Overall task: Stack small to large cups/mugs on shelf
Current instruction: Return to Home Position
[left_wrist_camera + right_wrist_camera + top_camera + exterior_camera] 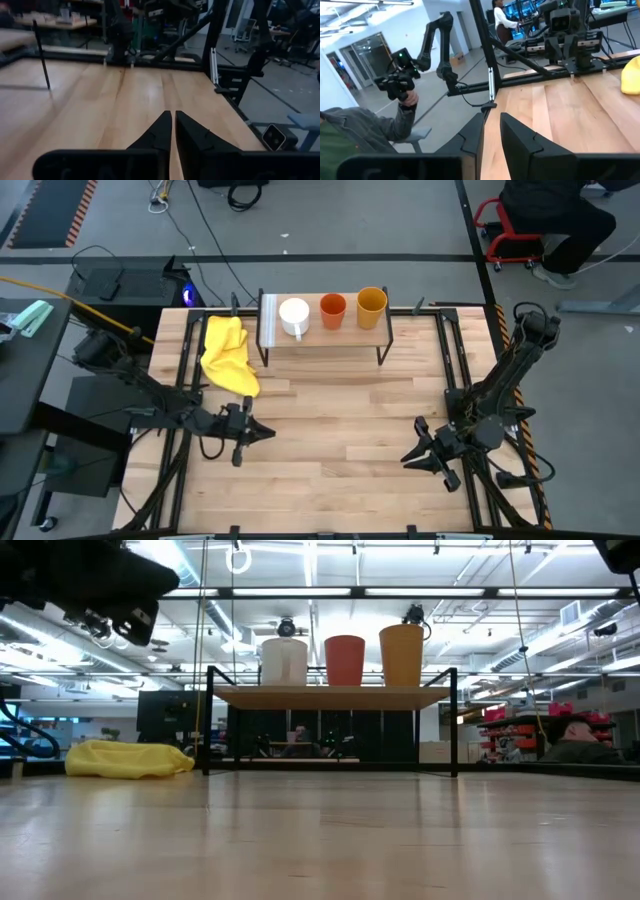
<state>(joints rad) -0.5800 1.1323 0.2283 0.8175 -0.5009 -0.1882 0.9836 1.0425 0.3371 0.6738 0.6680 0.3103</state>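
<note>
Bench [330, 420] seen from above, read left to right. The left arm [150, 390] is held level well above the near left part of the bench, well apart from the shelf. Its jaws are drawn together to a thin slit and hold nothing. Beyond it, a yellow cloth [228, 352] lies crumpled just beside the shelf's left legs.

The shelf [350, 337] stands at the far middle of the bench. On its plank, in a row and upright, stand the white mug [294, 313], the orange-red cup [332, 308] and the slightly taller yellow-orange cup [371, 302]. They sit close together without nesting.

The right arm [500, 380] is held level well above the near right part of the bench. Its jaws are parted by a narrow gap and are empty.

With all three cups on the shelf in rising order, the placing appears complete. The step in hand is judged to be the retreat to rest. That move calls for no grasp, only folding both arms back along paths that stay clear of the shelf legs and the cloth.
</note>
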